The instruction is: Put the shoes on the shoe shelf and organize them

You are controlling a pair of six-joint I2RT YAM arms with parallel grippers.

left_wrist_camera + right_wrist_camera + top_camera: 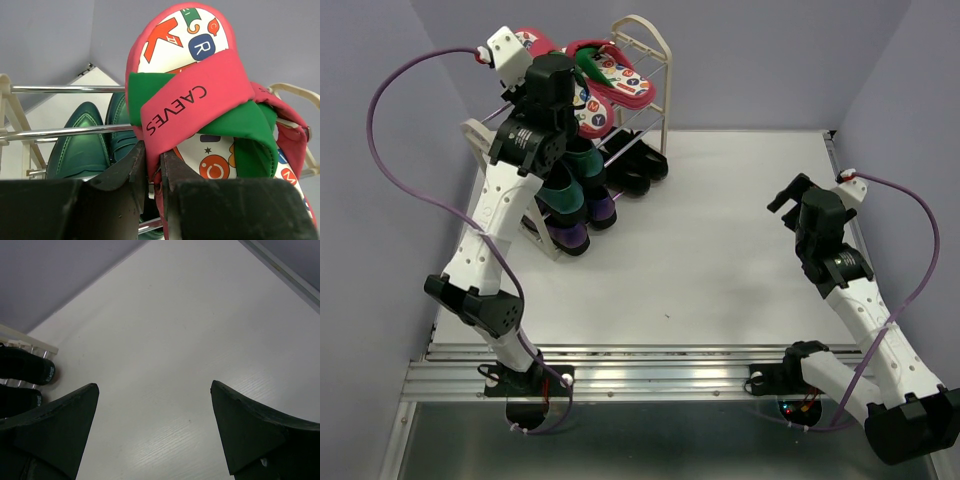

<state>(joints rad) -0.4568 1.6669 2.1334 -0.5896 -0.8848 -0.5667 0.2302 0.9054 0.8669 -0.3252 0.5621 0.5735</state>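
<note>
My left gripper [154,160] is shut on the red strap of a red flip-flop [190,100] with a green band and a lettered insole. It holds it tilted over the top tier of the shoe shelf [645,30]. A second red flip-flop [535,42] lies on that tier to the right. Dark green shoes [75,145] sit on the tier below, behind the metal rods [60,89]. Purple loafers [578,235] fill the lowest tier's front and black shoes [640,170] its right end. My right gripper [155,390] hangs open over bare table, far right of the shelf.
The white table [720,260] runs from the shelf to the right wall. The black shoe toes [25,367] and a cream shelf foot [30,342] show at the left edge of the right wrist view. Purple walls close in the back and sides.
</note>
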